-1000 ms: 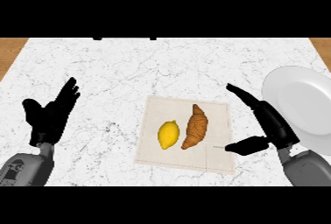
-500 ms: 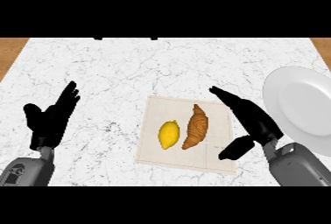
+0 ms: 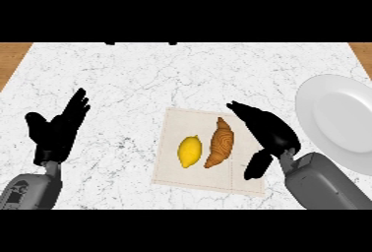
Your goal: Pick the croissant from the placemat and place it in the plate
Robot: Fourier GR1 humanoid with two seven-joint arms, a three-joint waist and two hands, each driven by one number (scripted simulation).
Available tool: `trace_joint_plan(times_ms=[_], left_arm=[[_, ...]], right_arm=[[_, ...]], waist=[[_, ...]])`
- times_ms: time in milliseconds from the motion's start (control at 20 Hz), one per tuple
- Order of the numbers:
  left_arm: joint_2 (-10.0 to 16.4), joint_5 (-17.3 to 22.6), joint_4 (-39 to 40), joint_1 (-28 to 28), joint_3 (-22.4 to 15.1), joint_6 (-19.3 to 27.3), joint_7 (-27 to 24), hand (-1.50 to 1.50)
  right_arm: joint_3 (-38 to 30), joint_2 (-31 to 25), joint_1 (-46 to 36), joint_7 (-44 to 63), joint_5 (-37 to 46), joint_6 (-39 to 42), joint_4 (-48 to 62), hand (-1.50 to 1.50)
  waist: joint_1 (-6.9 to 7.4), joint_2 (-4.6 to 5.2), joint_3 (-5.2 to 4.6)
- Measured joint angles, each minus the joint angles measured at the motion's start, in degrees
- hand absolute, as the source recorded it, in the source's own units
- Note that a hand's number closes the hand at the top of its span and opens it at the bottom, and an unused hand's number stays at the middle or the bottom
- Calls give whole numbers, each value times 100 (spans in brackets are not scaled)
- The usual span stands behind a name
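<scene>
A brown croissant [image 3: 220, 142] lies lengthwise on a beige placemat [image 3: 181, 123] in the middle of the counter. A yellow lemon [image 3: 190, 151] sits just left of it on the same mat. My right hand [image 3: 267, 133] hovers open over the mat's right edge, fingers stretched toward the croissant's far end and thumb hanging down near the mat's front corner; it is close beside the croissant without holding it. A white plate [image 3: 341, 118] lies at the right edge of the view. My left hand [image 3: 56, 132] rests open at the left, fingers up.
The white marble counter [image 3: 145, 78] spreads around the mat, with brown wooden strips at its far left and far right corners.
My right hand has moved left from beside the plate to the mat's right edge, closing in on the croissant. The left hand, croissant and lemon have stayed put.
</scene>
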Motion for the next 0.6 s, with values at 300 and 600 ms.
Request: trace_joint_plan(times_ms=[300,600], left_arm=[[-122,-178,-49,31,72,-41,69,0],[-302,-357,-61,-75,157,-88,190,0]], right_arm=[[-34,493,-179,192,401,483,458,-150],[-205,968,-262,141,897,734,947,-150]], waist=[[6,3,2],[3,3,3]])
